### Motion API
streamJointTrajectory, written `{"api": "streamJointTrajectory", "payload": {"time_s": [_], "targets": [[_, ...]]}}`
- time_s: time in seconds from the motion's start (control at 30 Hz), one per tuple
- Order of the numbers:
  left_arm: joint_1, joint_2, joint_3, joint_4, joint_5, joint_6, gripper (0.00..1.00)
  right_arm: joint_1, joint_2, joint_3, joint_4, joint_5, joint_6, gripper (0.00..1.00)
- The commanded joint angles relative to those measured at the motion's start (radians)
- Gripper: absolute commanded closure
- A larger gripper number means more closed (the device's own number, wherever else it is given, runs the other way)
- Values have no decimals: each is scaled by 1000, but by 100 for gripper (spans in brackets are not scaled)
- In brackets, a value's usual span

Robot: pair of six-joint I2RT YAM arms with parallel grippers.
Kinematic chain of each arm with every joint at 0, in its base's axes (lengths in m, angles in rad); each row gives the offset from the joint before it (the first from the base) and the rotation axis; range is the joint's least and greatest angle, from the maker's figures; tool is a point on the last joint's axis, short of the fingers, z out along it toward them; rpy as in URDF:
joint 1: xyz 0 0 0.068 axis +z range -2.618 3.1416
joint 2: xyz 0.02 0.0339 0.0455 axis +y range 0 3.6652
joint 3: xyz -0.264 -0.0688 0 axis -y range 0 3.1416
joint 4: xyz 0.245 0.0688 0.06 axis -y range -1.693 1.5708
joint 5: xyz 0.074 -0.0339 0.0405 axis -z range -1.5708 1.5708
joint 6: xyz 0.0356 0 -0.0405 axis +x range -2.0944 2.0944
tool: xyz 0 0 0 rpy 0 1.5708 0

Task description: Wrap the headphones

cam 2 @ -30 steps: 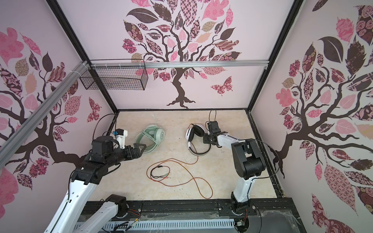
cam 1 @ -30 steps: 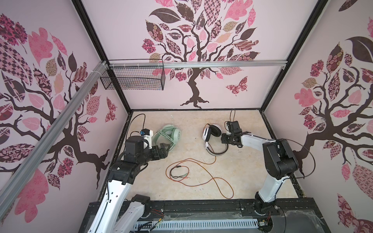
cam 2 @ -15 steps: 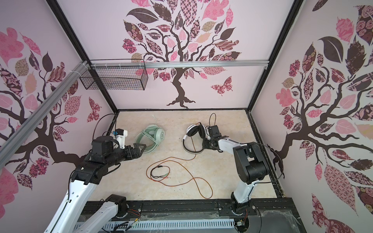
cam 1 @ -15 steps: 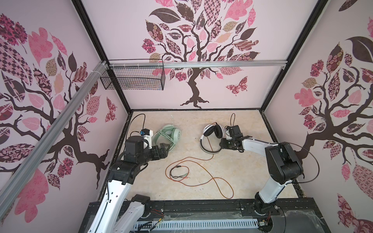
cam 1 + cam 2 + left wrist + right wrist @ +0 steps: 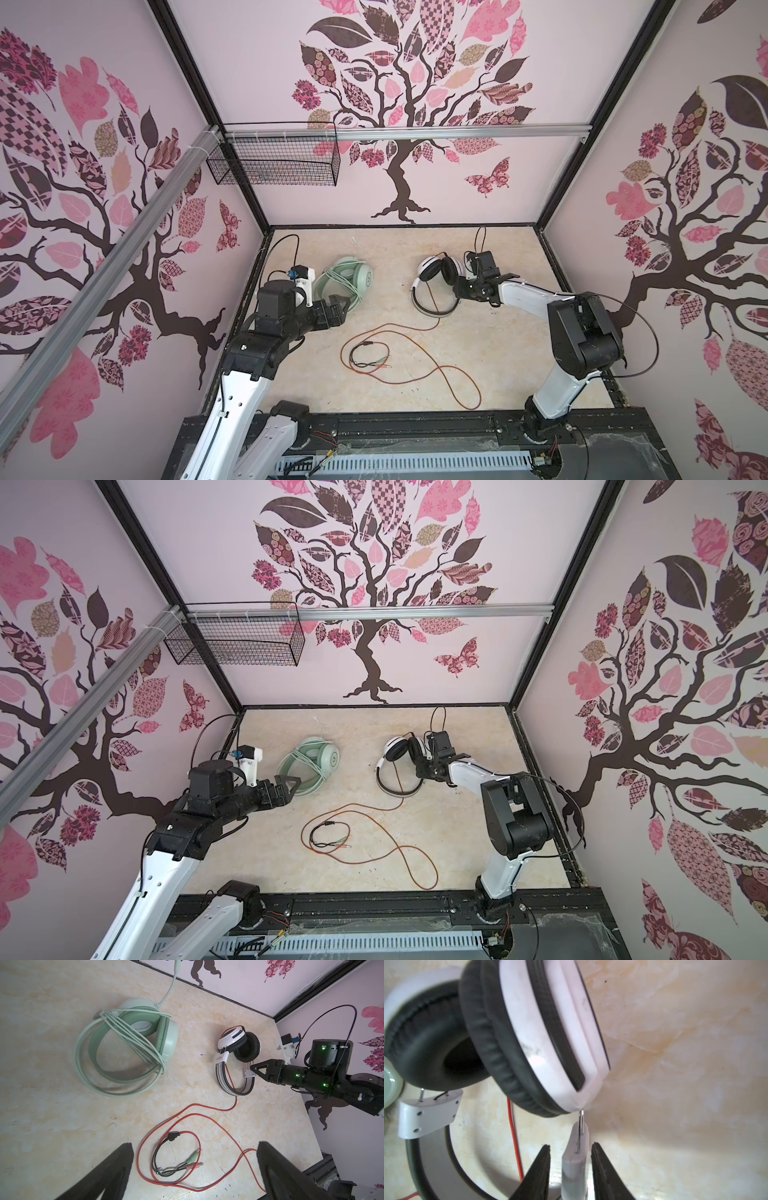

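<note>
1. Headphones: the white-and-black headset lies toward the back right corner of the table, with its cups propped on edge and its band flat. The mint-green headset lies toward the back left, its pale cable already looped around band and cups.
2. Handling, as a judgement: it is light plastic that will skid or tip at a nudge. The band looks springy and the cushions soft. The thin metal rods carrying the cups look like the weak spot.
3. Best hold: the white slider block at the band's end, which is rigid and flat-sided. The orange-red cable is limp and sprawls in loops toward the front edge, ending in a black split lead with green and pink jack plugs.
4. Right gripper: the jaws are narrow and straddle that block, with a sliver of gap on each side. They grip nothing yet.
5. Left gripper: spread wide and empty, raised near the mint-green headset.
6. Writing: there is small dark print on the other slider block, too small to read. No brand is legible.
</note>
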Motion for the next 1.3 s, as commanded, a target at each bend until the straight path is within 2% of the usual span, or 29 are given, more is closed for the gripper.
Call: {"api": "streamJointTrajectory", "payload": {"time_s": [0.0,0.3,0.4,0.47,0.63,0.87,1.07,1.27], "targets": [[3,-8,-22,10,-6,12,4,14,39,29,-16,30,21,69],[3,-10,-22,11,-6,11,3,34,26,6,-25,105,70,84],[4,-13,-22,11,-6,12,4,36,7,-12,-21,120,115,91],[4,-13,-22,11,-6,12,3,36,-4,-27,-24,119,157,91],[4,-16,-22,12,-6,12,4,52,-53,-98,-15,169,333,90],[4,-19,-22,11,-6,11,4,142,-165,-172,-83,308,574,90],[3,-20,-21,12,-5,13,4,189,-282,-270,-102,296,791,91],[-7,-11,-12,-4,-26,14,4,282,-380,-322,-161,356,982,92]]}}
